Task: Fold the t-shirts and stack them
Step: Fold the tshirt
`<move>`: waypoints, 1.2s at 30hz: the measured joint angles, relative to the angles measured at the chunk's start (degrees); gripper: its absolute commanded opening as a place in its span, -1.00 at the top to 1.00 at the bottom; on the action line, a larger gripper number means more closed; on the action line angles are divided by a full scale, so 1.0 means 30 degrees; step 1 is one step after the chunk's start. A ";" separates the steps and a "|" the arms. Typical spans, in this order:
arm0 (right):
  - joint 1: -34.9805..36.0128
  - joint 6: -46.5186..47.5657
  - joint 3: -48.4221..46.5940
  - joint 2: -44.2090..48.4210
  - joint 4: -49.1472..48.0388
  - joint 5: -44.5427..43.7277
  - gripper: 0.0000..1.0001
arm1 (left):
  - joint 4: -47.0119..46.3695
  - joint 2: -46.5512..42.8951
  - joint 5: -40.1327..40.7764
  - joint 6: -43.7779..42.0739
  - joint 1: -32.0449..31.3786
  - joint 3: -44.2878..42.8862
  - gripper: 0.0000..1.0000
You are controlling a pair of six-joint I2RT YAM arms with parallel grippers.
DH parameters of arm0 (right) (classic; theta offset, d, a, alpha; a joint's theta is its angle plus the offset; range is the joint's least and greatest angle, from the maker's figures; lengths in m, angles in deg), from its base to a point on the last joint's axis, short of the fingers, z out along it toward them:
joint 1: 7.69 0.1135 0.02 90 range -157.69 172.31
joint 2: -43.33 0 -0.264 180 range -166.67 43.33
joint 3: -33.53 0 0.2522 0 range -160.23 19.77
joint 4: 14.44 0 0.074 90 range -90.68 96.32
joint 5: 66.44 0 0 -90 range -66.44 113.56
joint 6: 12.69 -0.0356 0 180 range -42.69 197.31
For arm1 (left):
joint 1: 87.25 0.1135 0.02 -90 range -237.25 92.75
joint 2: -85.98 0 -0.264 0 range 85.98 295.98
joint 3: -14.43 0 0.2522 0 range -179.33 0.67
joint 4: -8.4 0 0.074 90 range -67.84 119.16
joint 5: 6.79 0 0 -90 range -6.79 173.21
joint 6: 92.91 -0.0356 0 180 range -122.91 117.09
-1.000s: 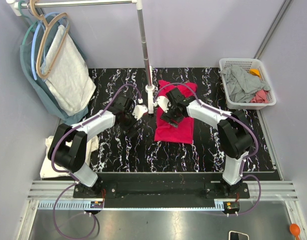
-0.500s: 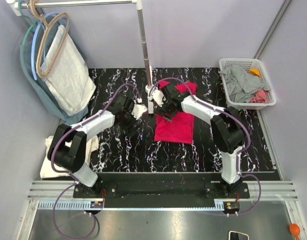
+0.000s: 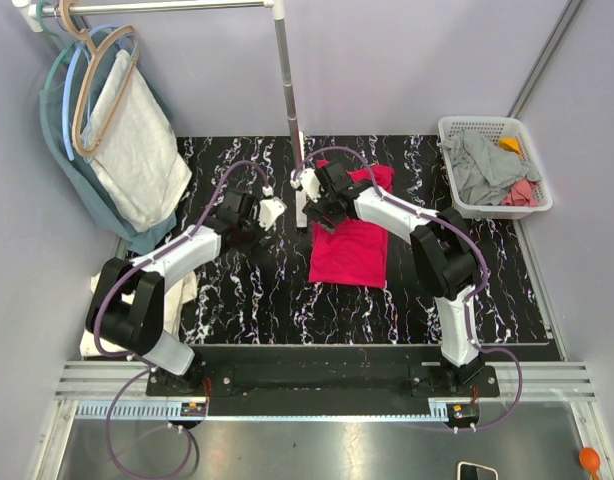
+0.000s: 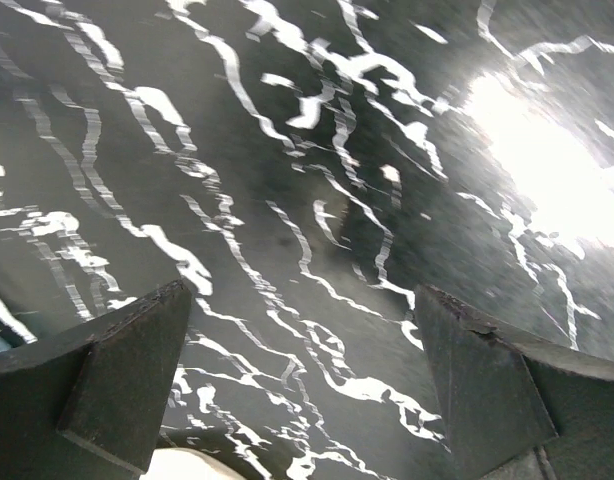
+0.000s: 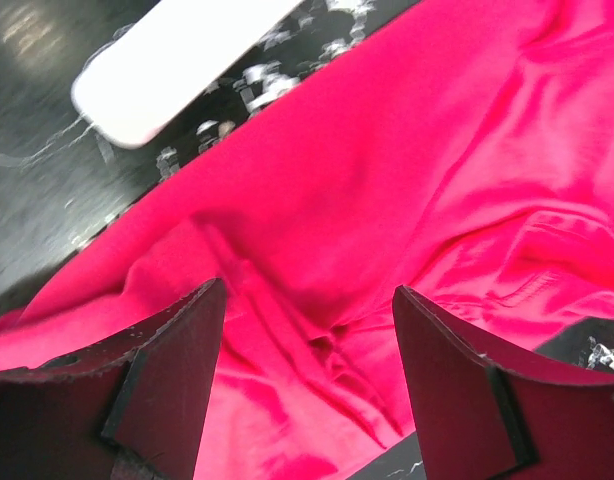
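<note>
Red shirt [image 3: 349,255] lies mid-table [image 3: 237,290], open marble to its left. Right gripper [image 5: 307,330] jaws apart over its crumpled middle, beside pole base [image 5: 177,60]. Left gripper [image 4: 302,340] spread wide over marble.

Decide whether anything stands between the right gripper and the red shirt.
Nothing visible does. The right gripper, jaws open, is right over the red shirt, and only red cloth shows between its fingers. The white stand foot lies beside the shirt, not in the way.
</note>
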State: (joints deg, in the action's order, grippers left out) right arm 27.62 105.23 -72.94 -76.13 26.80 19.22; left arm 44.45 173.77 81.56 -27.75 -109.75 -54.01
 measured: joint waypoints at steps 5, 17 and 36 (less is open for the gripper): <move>0.0015 -0.0539 -0.0022 -0.0029 -0.0976 -0.1224 -0.53 | -0.0903 -0.0175 0.0809 0.0299 0.0124 0.0000 -0.98; 0.0029 -0.0809 0.0590 0.0984 -0.1902 -0.3577 -0.91 | -0.1107 -0.0262 0.1173 0.0481 0.0160 0.0219 -0.98; 0.0073 -0.0248 1.1570 1.2101 0.0095 -0.3963 -0.99 | 0.4102 0.3126 -0.4809 0.1654 -0.1056 -0.5544 -0.98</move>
State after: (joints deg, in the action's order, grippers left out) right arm 27.84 104.49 -38.23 -39.82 27.09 7.33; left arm 56.75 183.15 67.13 -22.79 -112.92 -70.64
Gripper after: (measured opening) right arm 0.994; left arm 0.988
